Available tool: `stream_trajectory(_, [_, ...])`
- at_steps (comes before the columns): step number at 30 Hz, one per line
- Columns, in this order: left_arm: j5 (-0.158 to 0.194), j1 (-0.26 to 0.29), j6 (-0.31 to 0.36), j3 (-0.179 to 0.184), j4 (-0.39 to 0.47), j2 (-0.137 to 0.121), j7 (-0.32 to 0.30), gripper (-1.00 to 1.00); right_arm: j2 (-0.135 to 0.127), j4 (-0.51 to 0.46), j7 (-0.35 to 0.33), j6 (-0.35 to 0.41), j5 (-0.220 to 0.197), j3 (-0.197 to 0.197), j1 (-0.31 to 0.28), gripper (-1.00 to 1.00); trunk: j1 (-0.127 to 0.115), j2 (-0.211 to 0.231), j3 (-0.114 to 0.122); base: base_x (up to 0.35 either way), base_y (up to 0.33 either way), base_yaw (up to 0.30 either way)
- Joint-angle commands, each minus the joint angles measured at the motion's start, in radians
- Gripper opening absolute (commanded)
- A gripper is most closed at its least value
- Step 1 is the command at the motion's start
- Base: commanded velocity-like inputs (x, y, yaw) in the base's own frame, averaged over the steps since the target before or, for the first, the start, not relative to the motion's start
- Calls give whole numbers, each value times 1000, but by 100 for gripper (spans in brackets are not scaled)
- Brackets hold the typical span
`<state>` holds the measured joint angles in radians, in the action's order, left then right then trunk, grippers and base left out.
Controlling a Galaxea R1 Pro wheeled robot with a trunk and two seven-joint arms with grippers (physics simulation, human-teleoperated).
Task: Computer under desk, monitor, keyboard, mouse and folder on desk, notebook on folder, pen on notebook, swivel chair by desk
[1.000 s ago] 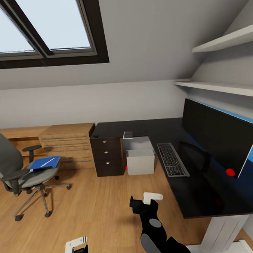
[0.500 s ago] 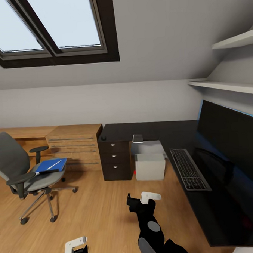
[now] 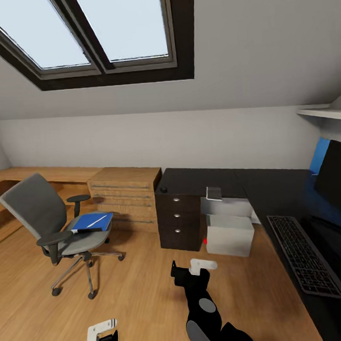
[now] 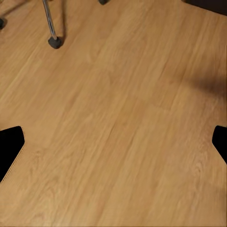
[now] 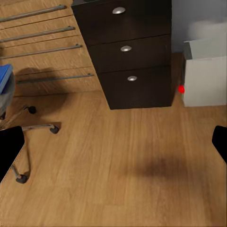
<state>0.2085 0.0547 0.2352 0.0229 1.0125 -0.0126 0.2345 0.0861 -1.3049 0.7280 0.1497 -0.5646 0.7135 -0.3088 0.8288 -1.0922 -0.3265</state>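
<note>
Folder: one, blue, flat on the seat of the chair, well left of the desk. A thin white pen lies across it; a dark strip at its near edge may be the notebook, too small to tell.

Chair: one, grey, on the wood floor left of the desk; its castors and chrome legs also show in both wrist views.

Desk: one, black-topped, its right part cut off by the picture edge. Three dark drawers with round silver knobs stand under its left end.

Computer: one, light grey box on the floor under the desk, just right of the drawers, with a red button on its left side; upper part partly hidden by the desk top.

Keyboard: one, on the desk's right wing, seen whole.

Monitor: one, on the desk behind the keyboard, mostly cut off at the right edge; part of the dark curved base visible.

Mouse: small dark lump at the desk's left corner, hard to make out.

Wood chest: one, with long steel handles, just left of the drawers.

Left gripper: fingertips wide apart, holding nothing, over bare floor.

Right gripper: fingertips wide apart, holding nothing, above the floor before the drawers.
</note>
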Motion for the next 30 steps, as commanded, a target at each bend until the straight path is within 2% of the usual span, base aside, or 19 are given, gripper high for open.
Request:
stream_trajectory(1, [9,1,4,3,2,-1,6,100,0,-1,7,6,-3,1,-1,100,1,-1,-1,312,97,278])
stream_trajectory(8, [9,1,4,3,0,-1,6,100,0,-2,7,5,-3,1,-1,100,1,-1,-1,314,94,238])
stream_trajectory(19, [11,1,3,3,10,1,2,100,0,-1,6,7,-3,-5,-1,100,1,-1,-1,316,75,34])
stream_trajectory(22, [13,1,7,5,52,1,2,100,-1,-1,8,7,-2,-4,-1,100,1,-1,-1,319,9,1])
stream_trajectory(23, [13,1,15,8,120,4,2,100,-1,-4,10,12,-1,-1,-1,100,1,-1,-1,321,1,0])
stream_trajectory(25, [14,1,20,10,144,5,3,100,0,-2,10,16,-2,-2,-1,100,1,-1,-1,321,1,0])
stream_trajectory(29, [15,1,61,17,209,10,4,100,4,16,9,63,-3,-6,-3,100,1,-1,-1,321,0,0])
stream_trajectory(30, [15,1,91,18,237,11,6,100,6,21,9,97,-3,-13,-5,100,1,-1,-1,321,0,0])
